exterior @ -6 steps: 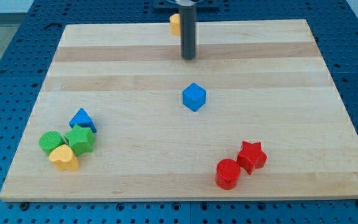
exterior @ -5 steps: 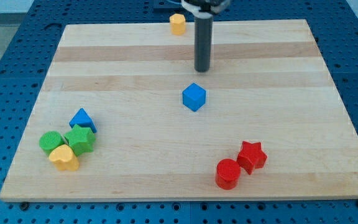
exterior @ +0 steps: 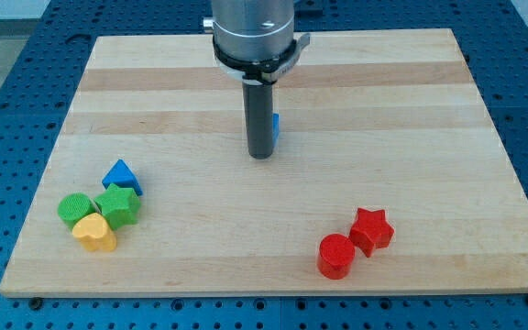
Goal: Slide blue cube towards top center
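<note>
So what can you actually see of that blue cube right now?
Very little. The blue cube is almost wholly hidden behind the dark rod; only a thin blue sliver shows at the rod's right edge, near the board's middle. My tip sits just below it in the view. Whether they touch cannot be told.

No legible text, labels, brand marks, numbers or signs anywhere in the camera view. Checked the counter (exterior: 411,183), the blocks and the rod housing above my tip (exterior: 260,156): all surfaces plain, nothing readable
</note>
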